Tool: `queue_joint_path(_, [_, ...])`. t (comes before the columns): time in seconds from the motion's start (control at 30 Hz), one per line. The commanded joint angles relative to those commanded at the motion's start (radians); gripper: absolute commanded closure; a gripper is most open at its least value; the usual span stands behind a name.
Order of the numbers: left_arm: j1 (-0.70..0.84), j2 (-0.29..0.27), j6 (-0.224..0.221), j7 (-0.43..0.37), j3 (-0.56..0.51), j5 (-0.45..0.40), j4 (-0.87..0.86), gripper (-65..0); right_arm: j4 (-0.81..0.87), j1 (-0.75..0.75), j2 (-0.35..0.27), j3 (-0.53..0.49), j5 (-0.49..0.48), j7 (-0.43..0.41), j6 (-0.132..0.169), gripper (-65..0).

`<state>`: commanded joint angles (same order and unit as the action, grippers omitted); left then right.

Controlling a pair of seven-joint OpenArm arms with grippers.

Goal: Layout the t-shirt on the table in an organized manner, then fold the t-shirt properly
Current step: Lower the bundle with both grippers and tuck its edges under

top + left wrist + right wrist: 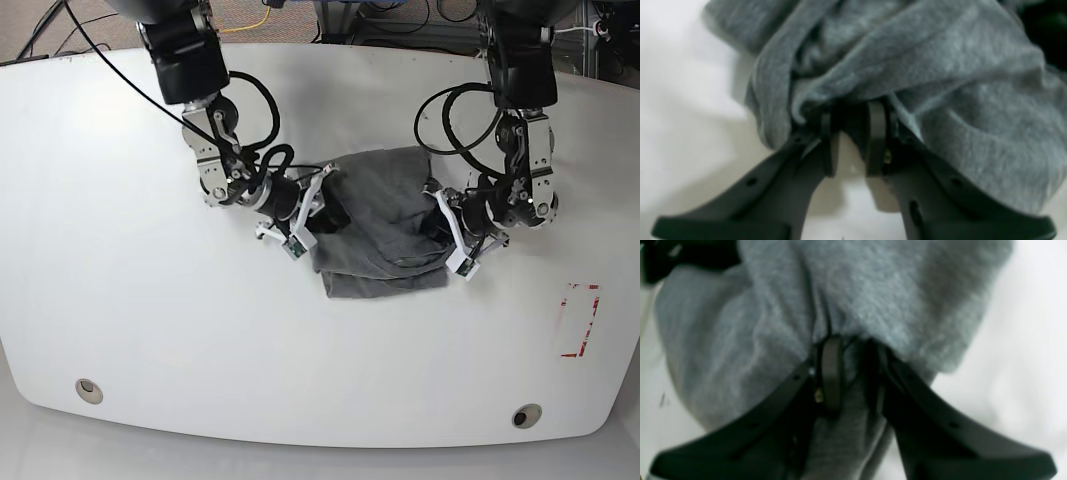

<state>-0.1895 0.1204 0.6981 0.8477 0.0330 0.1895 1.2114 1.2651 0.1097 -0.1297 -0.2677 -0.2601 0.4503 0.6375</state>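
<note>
**Both grippers pinch the bunched shirt**

The t-shirt [385, 225] lies crumpled near the middle of the table [120, 300], well apart from the red tape rectangle [578, 320]. The left gripper [853, 116] and the right gripper [850, 350] each pinch a fold of cloth. Risk, in my judgement: each may hold several layers, so pulling apart could twist the shirt instead of spreading it. Open room exists on all sides.

Right hand [851, 373]: two dark fingers [830, 373], closed onto a fold of cloth. T-shirt [857, 296]: heather-grey knit, bunched and creased, filling most of the view, a strip hanging down between the fingers. Tabletop [1023, 356]: glossy white, showing at right and lower left. Picture soft and blurred.
</note>
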Motion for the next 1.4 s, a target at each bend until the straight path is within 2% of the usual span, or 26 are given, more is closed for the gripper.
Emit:
queue_joint_path(0.13, [0.005,0.000,0.000,0.003,-0.044,0.002,0.011,-11.3,0.114,-0.061,-0.006,0.002,0.003,0.084,0.000,-13.0])
queue_joint_path(0.33, [0.064,0.002,0.000,0.057,-0.046,0.002,0.170,-11.3,0.316,-0.094,-0.008,0.002,0.008,0.189,-0.003,-13.2])
queue_joint_path(0.37, [0.069,0.005,0.000,0.058,-0.046,0.002,0.198,-11.3,0.342,-0.092,-0.008,0.002,0.008,0.212,-0.006,-13.2])
queue_joint_path(0.47, [0.089,0.028,0.000,0.083,-0.046,0.002,0.262,-11.3,0.431,-0.060,-0.008,0.031,0.008,0.302,-0.041,-14.3])
queue_joint_path(0.53, [0.087,0.029,0.000,0.112,-0.046,0.003,0.284,-11.4,0.486,-0.029,-0.008,0.048,0.008,0.373,-0.060,-20.3])
queue_joint_path(0.63, [0.084,0.031,0.000,0.137,-0.043,0.003,0.302,-11.4,0.540,0.006,-0.008,0.060,0.008,0.423,-0.061,-30.8])
queue_joint_path(0.7, [0.084,0.031,0.000,0.143,-0.041,0.003,0.319,-11.4,0.555,0.028,-0.008,0.069,0.008,0.431,-0.060,-37.6])
queue_joint_path(0.77, [0.087,0.043,0.000,0.144,-0.041,0.003,0.336,-11.4,0.554,0.048,-0.028,0.068,0.008,0.431,-0.058,-39.8])
queue_joint_path(1.07, [0.091,0.043,0.000,0.144,-0.041,0.003,0.371,-11.4,0.534,0.058,-0.071,-0.006,0.008,0.430,-0.058,-40.3])
queue_joint_path(1.4, [0.091,0.043,0.000,0.146,-0.041,0.003,0.443,-11.4,0.505,0.028,-0.071,-0.034,0.008,0.411,-0.055,-40.3])
